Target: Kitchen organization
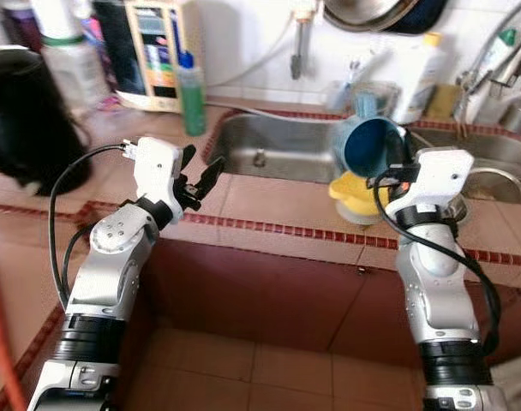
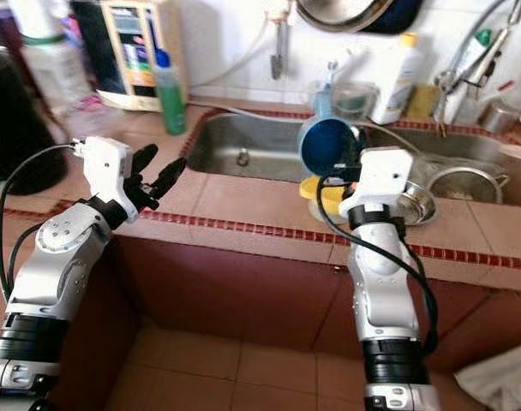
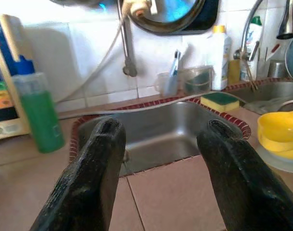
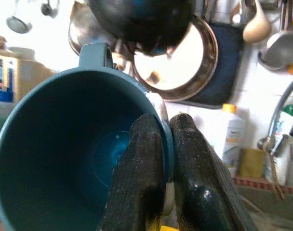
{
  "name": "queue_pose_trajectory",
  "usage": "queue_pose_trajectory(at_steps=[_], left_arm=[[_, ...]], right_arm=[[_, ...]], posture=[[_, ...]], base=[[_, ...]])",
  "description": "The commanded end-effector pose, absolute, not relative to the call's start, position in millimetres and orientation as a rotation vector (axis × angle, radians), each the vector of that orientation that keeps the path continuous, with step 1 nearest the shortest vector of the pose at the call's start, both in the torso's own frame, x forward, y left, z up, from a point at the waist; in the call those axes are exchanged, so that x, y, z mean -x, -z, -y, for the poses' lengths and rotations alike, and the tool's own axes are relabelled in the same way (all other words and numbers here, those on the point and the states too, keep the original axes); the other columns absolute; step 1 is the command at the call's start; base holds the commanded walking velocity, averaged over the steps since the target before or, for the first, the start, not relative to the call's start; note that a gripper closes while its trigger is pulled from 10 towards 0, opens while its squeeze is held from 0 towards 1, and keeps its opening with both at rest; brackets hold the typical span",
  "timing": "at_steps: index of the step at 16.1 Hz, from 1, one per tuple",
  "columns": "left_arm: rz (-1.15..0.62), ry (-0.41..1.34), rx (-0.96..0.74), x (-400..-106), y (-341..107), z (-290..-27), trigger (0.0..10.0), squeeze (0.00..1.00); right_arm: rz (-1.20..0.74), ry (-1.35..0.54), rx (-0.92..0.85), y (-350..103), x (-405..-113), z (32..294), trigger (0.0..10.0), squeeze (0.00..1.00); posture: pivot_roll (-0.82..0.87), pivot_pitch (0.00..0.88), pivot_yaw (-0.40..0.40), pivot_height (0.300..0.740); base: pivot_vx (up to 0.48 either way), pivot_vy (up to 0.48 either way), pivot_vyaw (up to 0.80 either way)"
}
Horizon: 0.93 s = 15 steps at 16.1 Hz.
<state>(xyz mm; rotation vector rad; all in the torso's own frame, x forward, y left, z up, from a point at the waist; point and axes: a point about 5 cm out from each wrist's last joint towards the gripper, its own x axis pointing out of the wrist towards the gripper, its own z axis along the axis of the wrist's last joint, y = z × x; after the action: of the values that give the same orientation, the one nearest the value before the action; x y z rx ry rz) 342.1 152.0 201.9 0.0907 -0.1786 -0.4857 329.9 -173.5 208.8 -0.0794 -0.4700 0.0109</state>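
A blue cup (image 1: 369, 144) hangs tipped on its side above the counter by the sink, its mouth facing me. My right gripper (image 4: 166, 159) is shut on the cup's rim (image 4: 162, 120), one finger inside and one outside. Just below it a yellow bowl (image 1: 356, 193) rests on a clear dish at the sink's edge. My left gripper (image 1: 198, 180) is open with nothing between its fingers (image 3: 96, 163), held over the tiled counter (image 1: 269, 210) left of the steel sink (image 1: 278, 145).
A green bottle (image 1: 191, 94) and a boxy appliance (image 1: 155, 51) stand at the back left, a black pot (image 1: 25, 111) at far left. A white bottle (image 1: 422, 77), sponge (image 3: 219, 101), pans on the wall (image 4: 185, 62) and a steel bowl (image 2: 453, 184) surround the sink.
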Motion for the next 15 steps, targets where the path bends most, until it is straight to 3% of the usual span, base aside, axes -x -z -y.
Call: queue_pose_trajectory(at_steps=[1,15], left_arm=[[0.197,0.502,-0.110,-341.9,-207.8,-150.5,10.0,0.00],[0.193,0.505,-0.109,-341.9,-208.2,-150.5,10.0,0.00]], right_arm=[[0.493,-0.009,0.081,-215.2,-331.7,172.9,10.0,0.00],[0.497,-0.002,0.103,-218.2,-334.5,178.0,10.0,0.00]], posture=[[-0.16,0.000,0.016,0.740],[-0.15,0.000,0.011,0.740]], base=[[0.394,0.000,0.00],[0.394,0.000,0.00]])
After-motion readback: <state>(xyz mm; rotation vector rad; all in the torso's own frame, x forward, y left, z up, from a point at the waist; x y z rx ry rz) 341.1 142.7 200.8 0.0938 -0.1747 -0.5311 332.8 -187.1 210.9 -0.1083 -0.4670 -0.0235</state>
